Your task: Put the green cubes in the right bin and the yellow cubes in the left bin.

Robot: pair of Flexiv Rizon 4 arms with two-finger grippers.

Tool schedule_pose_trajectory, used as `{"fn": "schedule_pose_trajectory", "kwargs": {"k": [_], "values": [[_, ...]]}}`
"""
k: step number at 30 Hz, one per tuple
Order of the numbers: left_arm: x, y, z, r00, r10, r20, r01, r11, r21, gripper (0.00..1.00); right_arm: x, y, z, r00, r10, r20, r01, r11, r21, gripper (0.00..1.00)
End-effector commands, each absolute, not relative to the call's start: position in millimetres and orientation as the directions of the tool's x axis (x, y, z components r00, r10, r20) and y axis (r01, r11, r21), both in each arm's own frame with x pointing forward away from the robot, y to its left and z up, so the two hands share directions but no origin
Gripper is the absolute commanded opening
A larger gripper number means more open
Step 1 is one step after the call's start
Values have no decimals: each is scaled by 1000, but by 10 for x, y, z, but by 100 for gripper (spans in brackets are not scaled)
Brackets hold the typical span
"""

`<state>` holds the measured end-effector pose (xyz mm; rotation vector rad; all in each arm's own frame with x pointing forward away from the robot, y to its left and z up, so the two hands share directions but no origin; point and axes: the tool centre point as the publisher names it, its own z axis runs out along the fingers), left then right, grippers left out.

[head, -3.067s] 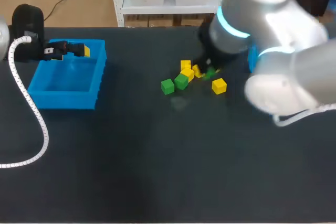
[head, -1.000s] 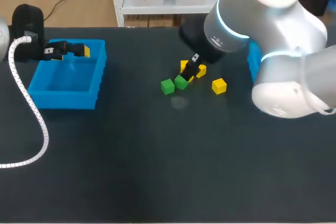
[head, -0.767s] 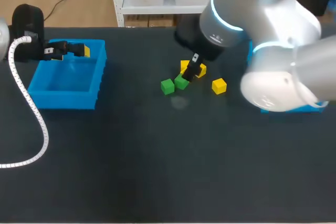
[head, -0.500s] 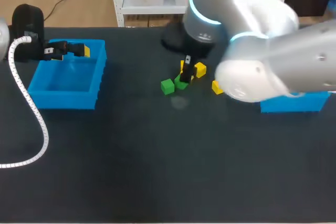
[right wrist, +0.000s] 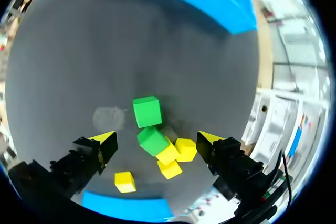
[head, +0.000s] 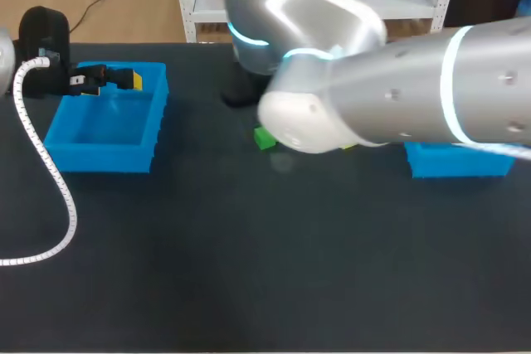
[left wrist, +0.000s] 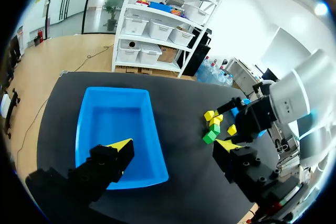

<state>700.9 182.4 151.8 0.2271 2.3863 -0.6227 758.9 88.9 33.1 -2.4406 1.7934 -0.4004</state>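
Two green cubes (right wrist: 147, 111) lie on the desk (right wrist: 79, 51) under my right end effector (right wrist: 156, 138), fingers apart; my left end effector (left wrist: 175, 144), likewise apart, hangs at the left bin (left wrist: 113, 121).

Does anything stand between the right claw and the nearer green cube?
Nothing visible does. The green cube lies in plain sight between the fingers of the open right claw, though a yellow cube sits right against it on one side.

No writing, label or number is legible on anything here.
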Motion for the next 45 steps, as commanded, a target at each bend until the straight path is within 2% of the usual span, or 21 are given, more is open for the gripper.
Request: {"fn": "schedule_pose_trajectory", "kwargs": {"k": [1,27,45], "values": [[7002,1845,1499,-767,1,-641,321,867,-382,100,7595,949,284,791,-487,372,-600,-737,310,100],[7002,1845,1499,-767,1,-641,321,867,-382,100,7493,1034,118,638,-746,191,-768,-634,87,100],[7002,1845,1499,-767,1,-641,321,867,-382,100,7533,960,52,509,-857,77,-860,-510,1,100]]}}
